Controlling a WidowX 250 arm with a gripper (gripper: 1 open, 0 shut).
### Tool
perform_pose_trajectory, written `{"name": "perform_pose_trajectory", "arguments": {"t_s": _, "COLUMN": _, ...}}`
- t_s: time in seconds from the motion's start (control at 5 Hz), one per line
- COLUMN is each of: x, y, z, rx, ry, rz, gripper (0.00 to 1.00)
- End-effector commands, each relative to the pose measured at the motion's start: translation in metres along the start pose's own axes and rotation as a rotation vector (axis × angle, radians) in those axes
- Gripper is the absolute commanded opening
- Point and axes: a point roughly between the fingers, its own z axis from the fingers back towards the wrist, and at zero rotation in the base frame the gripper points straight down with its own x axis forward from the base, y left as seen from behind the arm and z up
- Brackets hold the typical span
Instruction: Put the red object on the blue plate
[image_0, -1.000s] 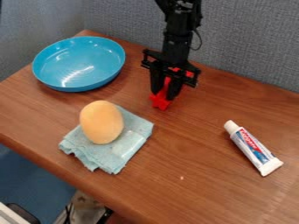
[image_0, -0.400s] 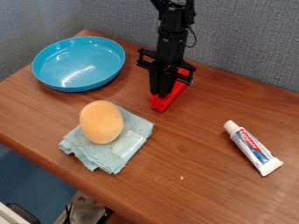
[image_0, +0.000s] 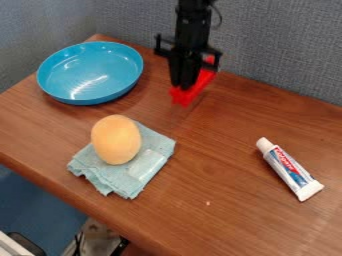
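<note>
A small red object (image_0: 189, 91) hangs a little above the wooden table, pinched between the black fingers of my gripper (image_0: 189, 82), which points straight down and is shut on it. The blue plate (image_0: 90, 73), a shallow round dish with nothing in it, sits at the back left of the table, to the left of the gripper and apart from it.
A yellow-orange egg-shaped object (image_0: 116, 139) lies on a crumpled light-blue cloth (image_0: 128, 164) near the front left. A white toothpaste tube (image_0: 289, 168) lies at the right. The table's front edge (image_0: 54, 178) runs diagonally at lower left; a grey wall stands behind.
The gripper has closed on the red object and lifted it off the table, rising and shifting slightly toward the back left.
</note>
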Motion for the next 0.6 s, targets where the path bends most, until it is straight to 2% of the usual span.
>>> {"name": "perform_pose_trajectory", "arguments": {"t_s": 0.0, "x": 0.007, "y": 0.022, "z": 0.064, "rx": 0.002, "ry": -0.159, "rz": 0.038, "gripper": 0.00}}
{"name": "perform_pose_trajectory", "arguments": {"t_s": 0.4, "x": 0.036, "y": 0.049, "z": 0.043, "rx": 0.052, "ry": -0.137, "rz": 0.070, "gripper": 0.00}}
